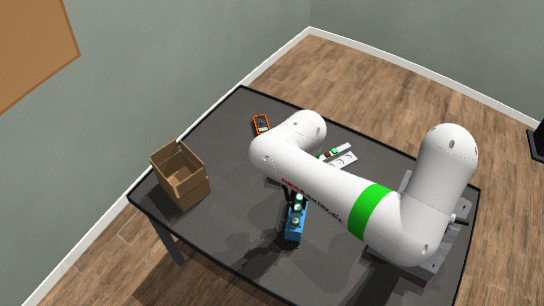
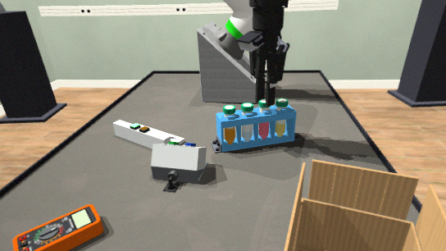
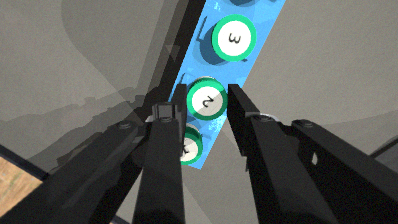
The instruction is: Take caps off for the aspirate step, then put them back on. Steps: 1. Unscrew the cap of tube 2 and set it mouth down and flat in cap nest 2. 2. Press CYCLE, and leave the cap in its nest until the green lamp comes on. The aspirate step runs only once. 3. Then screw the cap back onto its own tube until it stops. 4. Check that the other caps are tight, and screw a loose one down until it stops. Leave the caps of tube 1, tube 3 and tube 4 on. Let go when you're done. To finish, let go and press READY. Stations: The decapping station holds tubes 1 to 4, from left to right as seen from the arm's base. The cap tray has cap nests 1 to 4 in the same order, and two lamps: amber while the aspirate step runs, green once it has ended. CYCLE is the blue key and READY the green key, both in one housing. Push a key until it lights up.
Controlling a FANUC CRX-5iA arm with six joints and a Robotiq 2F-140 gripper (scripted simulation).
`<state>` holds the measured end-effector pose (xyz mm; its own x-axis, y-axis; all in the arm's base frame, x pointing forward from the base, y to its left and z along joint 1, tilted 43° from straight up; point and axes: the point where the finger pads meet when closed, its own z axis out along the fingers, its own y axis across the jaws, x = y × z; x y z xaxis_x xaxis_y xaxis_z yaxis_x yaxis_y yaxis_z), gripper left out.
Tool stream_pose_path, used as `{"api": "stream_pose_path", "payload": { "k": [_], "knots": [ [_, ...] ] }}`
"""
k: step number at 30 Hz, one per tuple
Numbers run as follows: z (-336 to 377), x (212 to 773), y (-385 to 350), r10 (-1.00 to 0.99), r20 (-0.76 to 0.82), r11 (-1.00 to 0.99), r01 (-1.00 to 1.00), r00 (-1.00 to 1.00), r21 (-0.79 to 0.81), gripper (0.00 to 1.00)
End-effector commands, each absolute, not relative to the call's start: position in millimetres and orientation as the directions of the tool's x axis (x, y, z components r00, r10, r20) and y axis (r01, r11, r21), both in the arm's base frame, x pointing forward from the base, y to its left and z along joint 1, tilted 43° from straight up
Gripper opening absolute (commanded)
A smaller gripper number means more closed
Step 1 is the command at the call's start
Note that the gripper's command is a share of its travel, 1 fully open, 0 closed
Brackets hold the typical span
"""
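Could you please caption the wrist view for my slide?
Black gripper shut on the green-rimmed white cap marked 2 over the blue tube rack.
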<state>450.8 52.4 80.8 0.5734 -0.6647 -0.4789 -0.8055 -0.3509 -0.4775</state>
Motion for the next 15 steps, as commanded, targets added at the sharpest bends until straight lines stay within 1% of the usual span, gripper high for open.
{"api": "stream_pose_path", "payload": {
  "k": [1,9,10,15],
  "knots": [
    [80.3,451.3,52.6,-0.665,-0.478,-0.351,-0.805,0.574,-0.478,0.30],
    [79.8,451.4,53.0,-0.665,-0.478,-0.351,-0.805,0.574,-0.478,0.30],
    [79.8,451.4,53.0,-0.665,-0.478,-0.351,-0.805,0.574,-0.478,0.41],
    [79.8,451.4,53.0,-0.665,-0.478,-0.351,-0.805,0.574,-0.478,0.41]
  ]
}}
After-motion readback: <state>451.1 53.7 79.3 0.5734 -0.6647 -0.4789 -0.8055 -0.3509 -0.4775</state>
